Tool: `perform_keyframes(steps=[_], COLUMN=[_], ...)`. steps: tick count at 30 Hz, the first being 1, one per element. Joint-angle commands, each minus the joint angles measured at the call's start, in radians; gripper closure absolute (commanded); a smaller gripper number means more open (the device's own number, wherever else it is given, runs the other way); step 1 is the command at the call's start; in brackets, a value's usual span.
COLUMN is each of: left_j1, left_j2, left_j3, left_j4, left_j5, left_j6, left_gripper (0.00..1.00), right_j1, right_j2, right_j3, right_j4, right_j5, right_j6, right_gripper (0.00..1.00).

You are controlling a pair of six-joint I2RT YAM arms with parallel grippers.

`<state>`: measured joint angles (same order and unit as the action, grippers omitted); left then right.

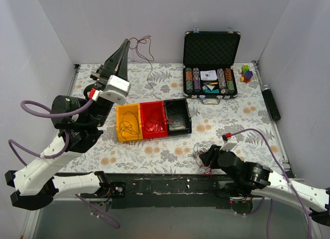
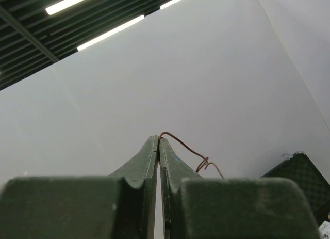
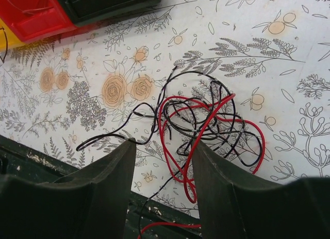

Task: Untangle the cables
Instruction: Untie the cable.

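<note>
The loose tangle (image 3: 206, 123) of red and black cables lies on the tabletop (image 1: 242, 120) close to its near edge, directly ahead of the right fingers (image 1: 205, 157). These are spread apart and hold nothing. In the right wrist view most of the tangle sits just beyond the two tips. One red loop runs back through the gap between them toward the edge. The knot spreads mainly crosswise to the fingers, and a single black strand trails off to the left across the floral print. The right arm is plainly the nearer one. The left fingers (image 1: 126, 43) are raised high at the far left, well apart from the tangle, and are clenched on one dark red cable (image 2: 183, 144). That cable rises from their tips, curls to the right in a small kink, then hangs down toward the rear of the tabletop, so its long axis runs roughly vertical. Whether its lower end touches down is too fine to tell. Another thin dark strand rests in the yellow tray (image 1: 117, 123). The next move likely falls to the left arm: carry its cable further left.
</note>
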<state>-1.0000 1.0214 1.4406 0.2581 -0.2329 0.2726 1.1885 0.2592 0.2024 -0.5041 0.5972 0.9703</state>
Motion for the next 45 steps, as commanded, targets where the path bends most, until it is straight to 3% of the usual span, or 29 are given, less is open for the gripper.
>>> perform_keyframes(steps=[1, 6, 10, 19, 23, 45], left_j1=[0.009, 0.011, 0.058, 0.401, 0.484, 0.506], left_j2=[0.006, 0.045, 0.008, 0.042, 0.060, 0.045], left_j3=[0.047, 0.080, -0.015, -0.013, -0.009, -0.078], left_j4=[0.092, 0.093, 0.099, 0.063, 0.053, 0.029], left_j5=[-0.022, -0.025, -0.013, 0.115, 0.155, 0.216], left_j6=[-0.013, -0.001, -0.015, -0.265, -0.348, -0.400], left_gripper=[1.00, 1.00, 1.00, 1.00, 1.00, 1.00], right_j1=[-0.001, -0.001, 0.000, 0.000, -0.001, 0.000], right_j2=[-0.018, -0.015, -0.009, -0.008, -0.024, -0.058], right_j3=[0.037, 0.028, 0.034, 0.058, 0.058, 0.069], right_j4=[-0.007, 0.002, 0.006, -0.014, -0.024, -0.059], right_j5=[0.032, 0.024, 0.023, 0.024, 0.026, 0.042], right_j6=[0.019, 0.022, 0.018, 0.007, 0.013, 0.015], right_gripper=[0.45, 0.45, 0.45, 0.46, 0.46, 0.46])
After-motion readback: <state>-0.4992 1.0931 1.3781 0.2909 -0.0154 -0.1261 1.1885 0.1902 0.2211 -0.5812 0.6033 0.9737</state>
